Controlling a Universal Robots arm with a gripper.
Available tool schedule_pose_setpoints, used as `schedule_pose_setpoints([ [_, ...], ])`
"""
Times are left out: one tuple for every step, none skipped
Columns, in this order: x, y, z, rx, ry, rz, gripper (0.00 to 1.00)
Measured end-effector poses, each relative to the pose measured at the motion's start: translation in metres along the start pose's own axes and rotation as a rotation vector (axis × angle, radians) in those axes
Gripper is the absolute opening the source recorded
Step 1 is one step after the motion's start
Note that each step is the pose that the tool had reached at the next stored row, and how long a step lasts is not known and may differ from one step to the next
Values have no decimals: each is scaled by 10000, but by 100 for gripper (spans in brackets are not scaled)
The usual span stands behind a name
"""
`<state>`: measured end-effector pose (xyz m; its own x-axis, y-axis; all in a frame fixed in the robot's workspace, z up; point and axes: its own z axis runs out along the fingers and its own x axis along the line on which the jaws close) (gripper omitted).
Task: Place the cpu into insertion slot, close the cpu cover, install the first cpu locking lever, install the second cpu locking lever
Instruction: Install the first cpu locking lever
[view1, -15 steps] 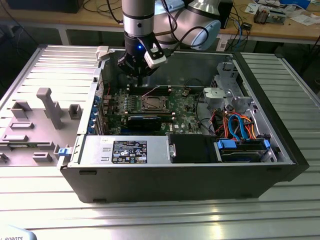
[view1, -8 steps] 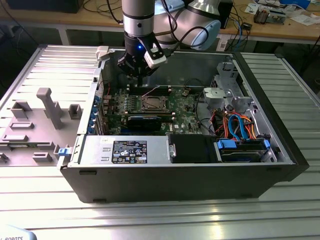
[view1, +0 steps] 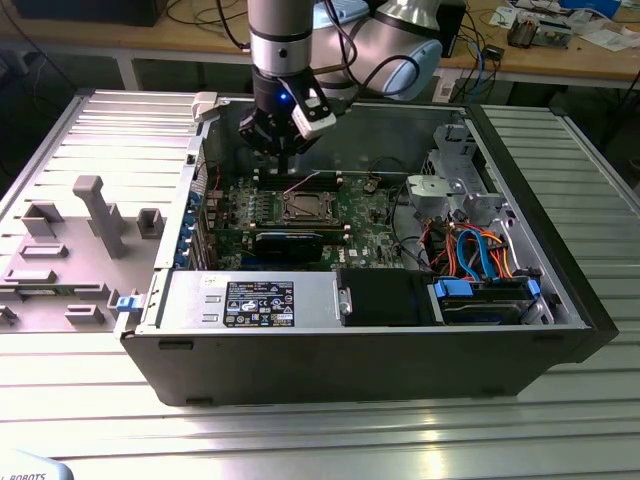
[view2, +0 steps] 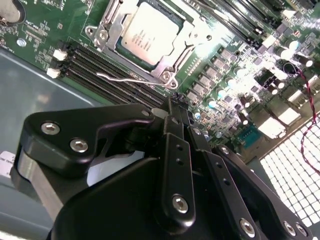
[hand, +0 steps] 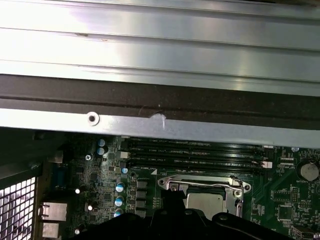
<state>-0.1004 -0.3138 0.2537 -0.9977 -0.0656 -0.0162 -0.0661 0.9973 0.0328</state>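
The cpu (view2: 150, 32) lies flat in the insertion slot (view2: 101, 34) on the green motherboard (view1: 365, 215). The silvery cpu cover (view2: 192, 40) is folded down around it, framing the chip. One thin wire locking lever (view2: 122, 78) runs along the socket's edge, its hooked end out over the memory slots. My gripper (view2: 173, 109) hangs just above the memory slots beside the socket, fingers together with nothing between them. In the exterior view the gripper (view1: 283, 148) is behind the cpu (view1: 306, 209), near the case's back wall. In the first wrist view the cpu (hand: 206, 202) shows above the gripper's dark body.
The open computer case (view1: 400, 355) walls in the board. A power supply (view1: 250, 300) and a black heatsink bar (view1: 288, 241) sit in front of the socket. Drive cage and coloured cables (view1: 480, 255) are at the exterior view's right. A grey fixture tray (view1: 80, 240) lies outside, at the left.
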Motion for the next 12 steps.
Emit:
schedule_pose_setpoints([
  [-9, -4, 12, 0, 1, 0, 11],
  [-15, -17, 20, -1, 1, -1, 11],
  [-20, -29, 25, -18, -1, -1, 11],
  [-28, -42, 35, -40, -4, -1, 11],
  [-26, -52, 39, -43, -4, 1, 11],
  [-26, -53, 39, -42, -4, 3, 11],
  [-26, -54, 38, -41, -3, 0, 11],
  [-26, -54, 39, -42, -3, 0, 11],
  [-26, -54, 38, -42, -3, 0, 11],
  [-26, -54, 39, -42, -3, 0, 11],
  [-26, -54, 38, -41, -3, 1, 11],
  [-26, -55, 38, -41, -3, 0, 11],
])
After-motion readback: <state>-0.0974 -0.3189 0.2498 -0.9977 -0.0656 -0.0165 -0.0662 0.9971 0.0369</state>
